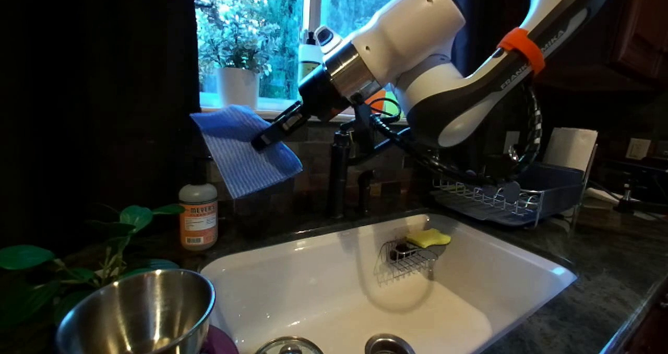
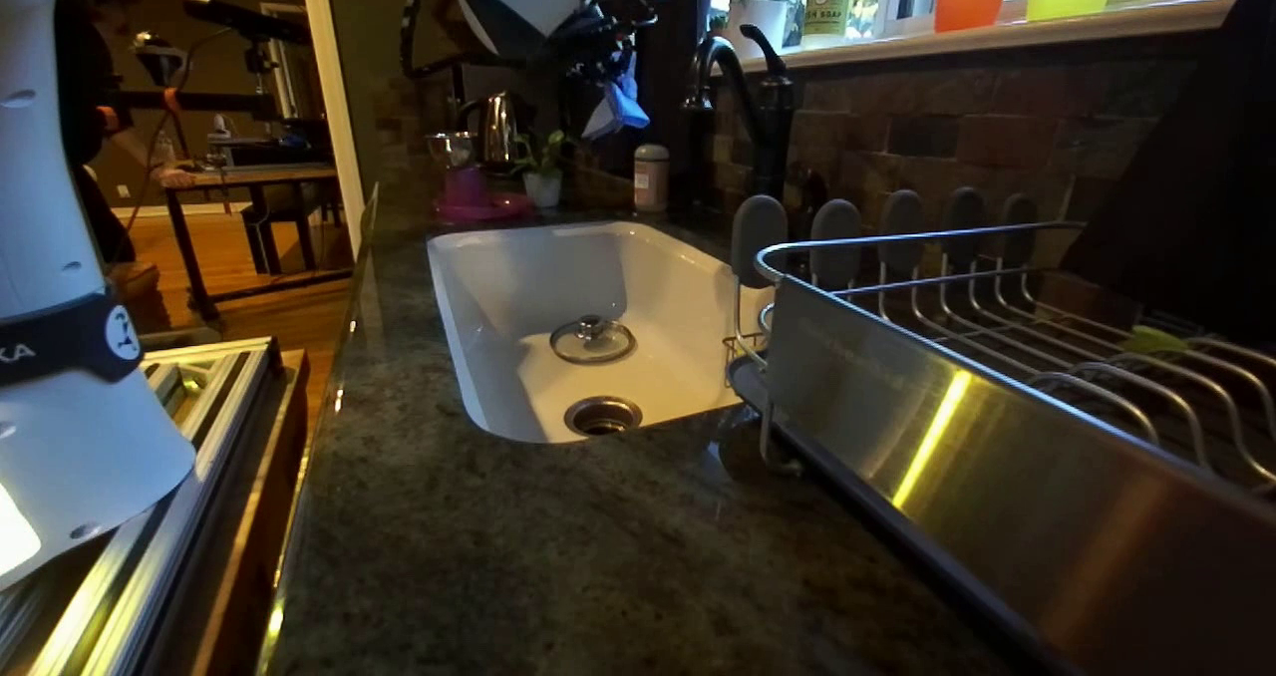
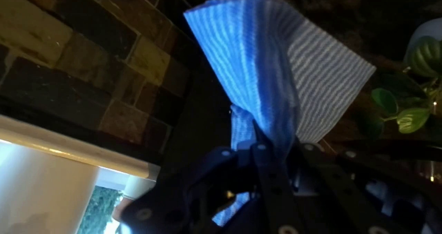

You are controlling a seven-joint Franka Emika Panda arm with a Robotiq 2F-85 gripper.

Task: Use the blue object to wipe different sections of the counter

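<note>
The blue object is a striped blue cloth (image 1: 227,140). My gripper (image 1: 260,142) is shut on it and holds it up in the air, left of the faucet in that exterior view. The cloth hangs folded and also shows in an exterior view (image 2: 618,108), beyond the sink. In the wrist view the cloth (image 3: 248,61) is pinched between the fingers (image 3: 276,137), with folds spreading on both sides. The dark counter (image 2: 558,536) runs around the sink and lies below the cloth, not touching it.
A white sink (image 1: 313,270) holds a glass lid (image 2: 592,340). A black faucet (image 1: 339,176), soap bottle (image 1: 198,218), leafy plant (image 1: 136,218) and steel bowl (image 1: 146,307) stand around it. A dish rack (image 2: 897,377) stands at the sink's near end. Pots (image 1: 237,87) line the windowsill.
</note>
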